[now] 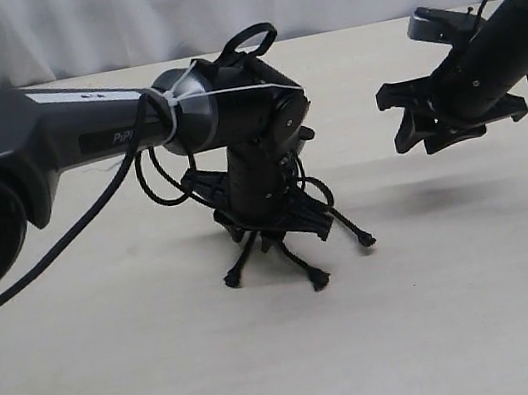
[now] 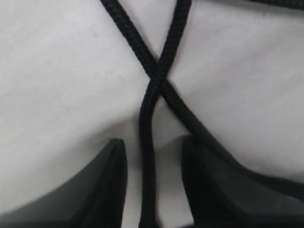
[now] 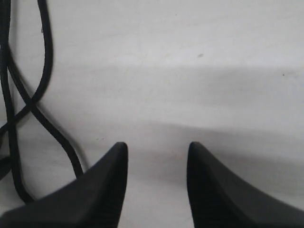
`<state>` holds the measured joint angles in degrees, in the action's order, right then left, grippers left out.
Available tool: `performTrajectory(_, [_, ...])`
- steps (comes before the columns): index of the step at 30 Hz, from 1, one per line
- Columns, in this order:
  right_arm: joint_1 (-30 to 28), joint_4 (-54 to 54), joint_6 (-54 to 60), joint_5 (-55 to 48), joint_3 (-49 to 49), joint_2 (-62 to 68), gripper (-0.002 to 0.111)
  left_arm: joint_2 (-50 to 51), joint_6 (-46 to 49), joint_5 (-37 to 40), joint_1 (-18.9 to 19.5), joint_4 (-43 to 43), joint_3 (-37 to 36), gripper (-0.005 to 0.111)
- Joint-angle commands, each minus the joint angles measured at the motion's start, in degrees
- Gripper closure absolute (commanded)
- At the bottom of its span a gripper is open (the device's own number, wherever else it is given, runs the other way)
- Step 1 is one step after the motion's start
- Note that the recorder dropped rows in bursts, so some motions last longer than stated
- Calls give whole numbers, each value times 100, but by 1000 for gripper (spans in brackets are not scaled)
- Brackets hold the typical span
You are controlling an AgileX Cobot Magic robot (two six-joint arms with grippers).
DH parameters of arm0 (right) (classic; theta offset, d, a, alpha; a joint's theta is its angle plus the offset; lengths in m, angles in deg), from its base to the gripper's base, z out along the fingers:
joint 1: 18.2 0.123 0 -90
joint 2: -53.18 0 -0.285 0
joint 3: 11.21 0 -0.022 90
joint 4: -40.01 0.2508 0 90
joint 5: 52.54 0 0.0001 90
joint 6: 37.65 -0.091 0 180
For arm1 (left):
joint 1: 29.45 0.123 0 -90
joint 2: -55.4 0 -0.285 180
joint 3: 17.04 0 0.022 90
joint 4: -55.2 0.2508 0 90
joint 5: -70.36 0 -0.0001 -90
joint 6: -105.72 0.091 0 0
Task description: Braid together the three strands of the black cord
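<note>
The black cord lies on the table under my left arm; its knotted end is hidden behind the wrist. The three strands fan out toward the front, with knobby tips at the left [image 1: 234, 279], the middle [image 1: 318, 280] and the right [image 1: 365, 239]. My left gripper [image 1: 273, 221] is down at the table, open. In the left wrist view two strands cross [image 2: 156, 78]. One strand [image 2: 146, 156] runs between the left gripper's [image 2: 153, 147] fingers with a gap on each side. My right gripper [image 1: 403, 118] hovers open and empty to the right, apart from the cord.
The pale table [image 1: 484, 302] spreads around the cord. The left arm's glossy cable [image 1: 94, 211] loops beside its wrist. In the right wrist view the right gripper [image 3: 156, 149] is over bare table, with crossing strands [image 3: 28, 107] off to one side.
</note>
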<state>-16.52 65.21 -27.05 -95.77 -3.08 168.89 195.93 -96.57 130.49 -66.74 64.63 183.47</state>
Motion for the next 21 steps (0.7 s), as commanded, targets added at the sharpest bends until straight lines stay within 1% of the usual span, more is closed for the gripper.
performTrajectory(1, [-3,94,300,5,23,-90,69,-338,69,69,0,67,-37,66])
performTrajectory(2, [39,165,466,5,23,-132,69,-470,131,117,0,142,-37,66])
performTrajectory(5, [275,204,510,16,23,-239,69,-987,150,350,0,600,-37,66])
performTrajectory(8, [608,104,457,58,23,-322,69,-1384,304,610,118,874,-37,66])
performTrajectory(10, [863,-76,309,70,23,-345,69,-1626,330,727,272,874,-75,66])
performTrajectory(13, [1311,-467,133,70,23,-321,69,-2037,452,442,569,825,-457,66])
performTrajectory(15, [1649,-805,-48,70,23,-276,69,-2317,585,189,831,603,-822,67])
performTrajectory(17, [1916,-997,-169,114,23,-269,69,-2617,816,-88,1162,139,-1228,67])
performTrajectory(18, [2112,-1133,-221,166,23,-245,69,-2757,1035,-278,1372,-256,-1459,68])
performTrajectory(21, [2514,-1549,-426,284,23,-190,69,-3036,1776,-729,1972,-1513,-2083,79])
